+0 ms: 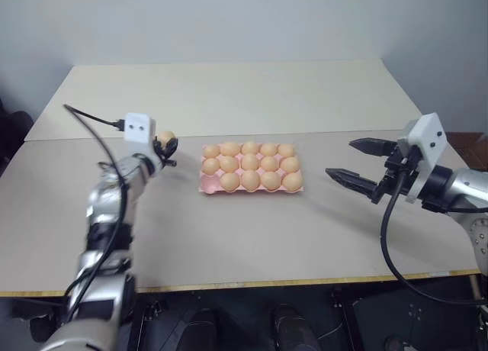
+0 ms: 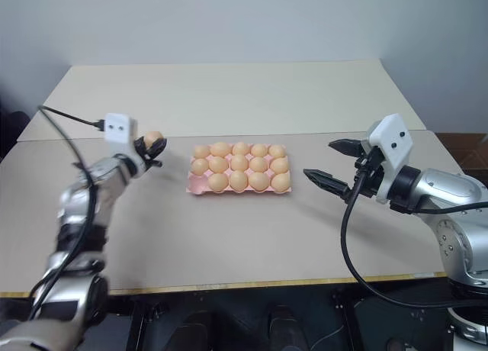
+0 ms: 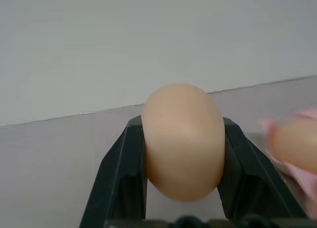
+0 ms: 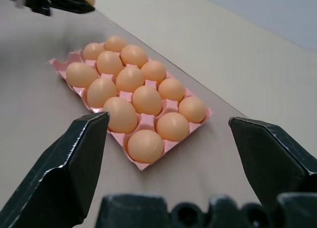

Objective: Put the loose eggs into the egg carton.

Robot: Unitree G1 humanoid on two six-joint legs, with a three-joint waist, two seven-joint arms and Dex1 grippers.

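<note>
1 smooth tan oval egg [image 3: 182, 141] sits gripped in the left hand [image 1: 163, 148]; lower it gently into the pink moulded carton's [image 1: 207, 185] empty 7 o'clock cup; right hand [image 1: 360, 162] gapes.

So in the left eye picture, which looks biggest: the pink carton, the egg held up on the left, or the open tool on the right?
Largest to smallest, as they look there:
1. egg carton
2. right tool, open; it is nearer the camera, so its rank is unsure
3. held egg, pinched in the left tool
</note>
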